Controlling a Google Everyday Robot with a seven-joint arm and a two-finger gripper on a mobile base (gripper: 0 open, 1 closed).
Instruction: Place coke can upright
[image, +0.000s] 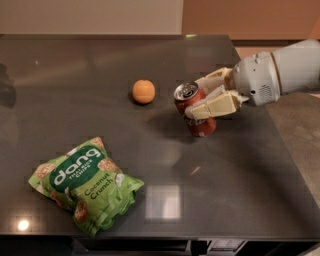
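Three objects on a dark, glossy tabletop (240, 175): coke can (196, 107), round orange fruit (144, 91), green snack bag (85, 185). Entering from the right edge: pale grey arm (287, 67), ending in a cream-coloured tool (196, 99) right of centre. Clenched on the coke can, with one finger (216, 104) laid across the near side of the red body and the other finger behind the far side. Held tilted, not upright: silver top with pull tab turned up and to the left, base down and to the right. White script partly visible on the lower body, below the near finger. Positioned low over the tabletop, with a soft dark shadow beneath; contact between base and surface impossible to tell. To the left of the can's top, and apart from it: the orange fruit, resting alone on the tabletop. Well apart, toward the near left corner: the green snack bag, lying flat, label up, white lettering "dang" and dark lettering "Coconut Crunch" readable, pictures of toasted chips around the label. Bright square reflection (162, 202) on the tabletop near the front edge, right of the bag; smaller light spot at the front left corner.
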